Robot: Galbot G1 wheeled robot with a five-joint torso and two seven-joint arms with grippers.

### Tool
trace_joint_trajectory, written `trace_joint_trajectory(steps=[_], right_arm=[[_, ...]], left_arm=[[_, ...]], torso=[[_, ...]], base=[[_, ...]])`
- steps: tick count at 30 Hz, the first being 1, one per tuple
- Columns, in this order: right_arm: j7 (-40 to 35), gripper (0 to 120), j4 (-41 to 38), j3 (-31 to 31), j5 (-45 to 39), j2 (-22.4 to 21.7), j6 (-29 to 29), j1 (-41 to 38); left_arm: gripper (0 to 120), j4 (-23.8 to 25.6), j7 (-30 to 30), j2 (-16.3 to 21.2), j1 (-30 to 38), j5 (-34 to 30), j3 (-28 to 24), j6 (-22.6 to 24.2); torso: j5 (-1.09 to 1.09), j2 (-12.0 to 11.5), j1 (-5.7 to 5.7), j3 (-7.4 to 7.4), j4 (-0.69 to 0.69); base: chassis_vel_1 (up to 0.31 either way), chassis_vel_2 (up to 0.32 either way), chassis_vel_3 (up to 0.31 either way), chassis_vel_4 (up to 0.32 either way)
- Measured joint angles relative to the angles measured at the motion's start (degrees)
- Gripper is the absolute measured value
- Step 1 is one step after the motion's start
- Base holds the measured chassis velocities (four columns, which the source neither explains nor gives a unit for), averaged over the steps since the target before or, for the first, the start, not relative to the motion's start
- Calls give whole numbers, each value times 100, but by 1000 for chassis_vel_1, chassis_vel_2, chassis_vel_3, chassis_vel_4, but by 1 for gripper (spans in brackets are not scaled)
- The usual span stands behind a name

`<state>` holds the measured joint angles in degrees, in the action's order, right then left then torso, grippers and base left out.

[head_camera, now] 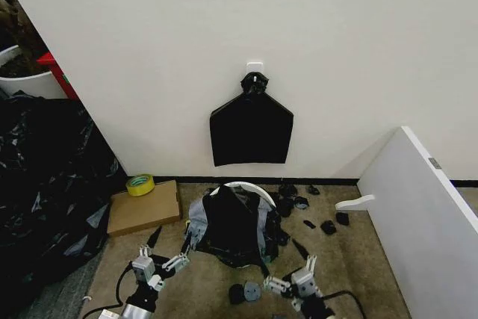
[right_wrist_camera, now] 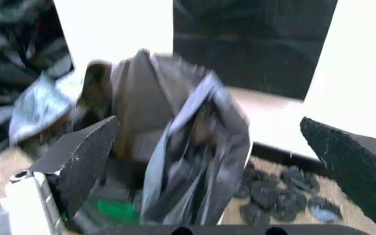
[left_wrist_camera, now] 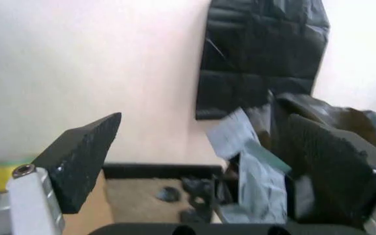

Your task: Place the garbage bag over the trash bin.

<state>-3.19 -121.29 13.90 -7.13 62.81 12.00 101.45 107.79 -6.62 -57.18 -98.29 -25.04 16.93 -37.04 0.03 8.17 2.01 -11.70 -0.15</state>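
Two end effectors low at the near edge, both spread apart and gripping nothing: left end effector (head_camera: 166,254) just beside the near-left skirt of the garbage bag (head_camera: 233,223), right end effector (head_camera: 293,276) near its right side. Bag draped upright over the trash bin (head_camera: 240,185), long axis vertical, white rim peeking at the back, standing on the floor below the wall.

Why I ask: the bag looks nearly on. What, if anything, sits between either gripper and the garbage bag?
Nothing visible does. The left gripper and right gripper, both open, sit beside the garbage bag, already draped over the trash bin.
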Motion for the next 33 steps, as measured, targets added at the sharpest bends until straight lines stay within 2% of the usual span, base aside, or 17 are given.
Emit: trace_joint_trajectory(steps=[3, 4, 5, 6, 10, 13, 14, 17, 18, 19, 21, 22, 23, 26, 28, 33], right_arm=[[176, 100, -379, 287, -889, -420, -428, -320], [188, 100, -399, 307, -960, -455, -465, -360], [270, 100, -503, 462, -1502, -693, -769, -687], [270, 100, -503, 462, -1502, -693, -769, -687], [613, 100, -270, 665, -3181, -1558, -1742, -1913], [1200, 100, 330, 387, -3906, -2063, -2192, -2928], [1200, 100, 330, 387, -3906, -2063, -2192, -2928], [1883, 100, 1065, -315, -4086, -2309, -2459, -4136], [1980, 100, 1215, -481, -4086, -2323, -2479, -4354], [2276, 100, 1739, -1090, -4073, -2308, -2531, -5126], [2568, 100, 2214, -1632, -4024, -2210, -2570, -5840], [2568, 100, 2214, -1632, -4024, -2210, -2570, -5840], [2734, 100, 2509, -1966, -3983, -2121, -2587, -6259], [2863, 100, 2785, -2279, -3964, -2021, -2615, -6625], [3095, 100, 3598, -3085, -3878, -1678, -2678, -7422], [3662, 100, 4480, -3886, -3536, -1201, -2620, -8207]], left_arm=[[100, 268, -303, -199, -201, 351, 155, 98], [100, 288, -317, -213, -216, 364, 167, 104], [100, 414, -404, -322, -321, 470, 250, 140], [100, 414, -404, -322, -321, 470, 250, 140], [100, 571, -567, -583, -564, 862, 429, 127], [100, 624, -610, -690, -699, 987, 474, 99], [100, 624, -610, -690, -699, 987, 474, 99], [100, 661, -608, -781, -817, 1160, 535, 42], [100, 662, -611, -802, -838, 1198, 551, 23], [100, 683, -608, -838, -897, 1225, 584, 3], [100, 709, -597, -880, -948, 1241, 641, -9], [100, 709, -597, -880, -948, 1241, 641, -9], [100, 717, -591, -910, -976, 1290, 687, -35], [100, 732, -582, -937, -1010, 1349, 732, -59], [100, 808, -567, -974, -1098, 1410, 825, -61], [100, 931, -532, -1030, -1188, 1592, 935, -62]], torso=[[0, 0, 0, 0, -1], [1, 0, 0, 0, -1], [4, 0, 0, 0, 0], [4, 0, 0, 0, 0], [2, 0, 0, -1, 2], [2, 0, 0, -1, 0], [2, 0, 0, -1, 0], [2, 0, 0, -1, 1], [0, 0, 0, -1, 1], [1, -1, 1, -2, -1], [3, -1, 1, -1, 1], [3, -1, 1, -1, 1], [1, -1, 1, -1, 1], [-2, 0, 1, -1, 2], [3, -1, 1, -2, 2], [-1, -1, 1, -1, 0]], base=[[0, 0, 0, 0], [0, 0, 0, 0], [0, 0, 0, 0], [0, 0, 0, 0], [0, 0, 0, 0], [0, 0, 0, 0], [0, 0, 0, 0], [0, 0, 0, 0], [0, 0, 0, 0], [0, 0, 0, 0], [0, 0, 0, 0], [0, 0, 0, 0], [0, 0, 0, 0], [0, 0, 0, 0], [0, 0, 0, 0], [0, 0, 0, 0]])
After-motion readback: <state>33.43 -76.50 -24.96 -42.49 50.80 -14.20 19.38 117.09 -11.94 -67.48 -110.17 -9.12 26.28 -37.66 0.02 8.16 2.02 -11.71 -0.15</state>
